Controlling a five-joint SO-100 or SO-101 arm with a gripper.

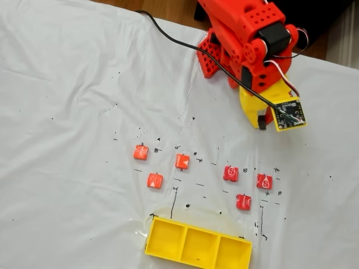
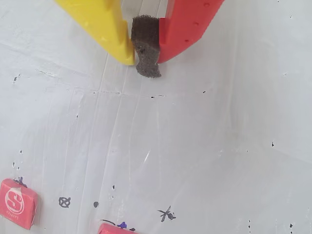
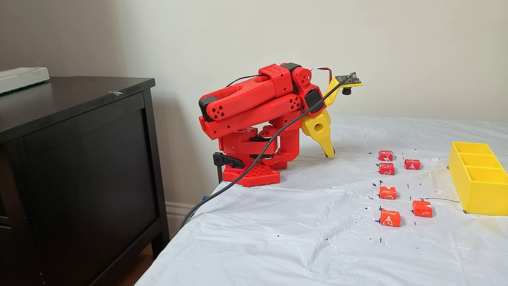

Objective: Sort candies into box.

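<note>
Red and yellow claw [image 2: 146, 61] sitting at the top of the wrist view, tips pinched narrow against a dark foam pad [image 2: 146, 46], holding no candy. Six candies [image 1: 182, 161] lying loose across the middle of a fixed view on the white-covered tabletop [image 1: 67, 112]. Yellow box [image 1: 197, 242] resting at the bottom centre, compartments holding no candy.

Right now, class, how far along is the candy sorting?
Nothing looks done: the yellow box has three empty compartments. Nothing is in hand: the claw is shut, its tips touching with only its dark pad between them, near the arm's base. Left to do: all six candies lie on the white sheet.
</note>
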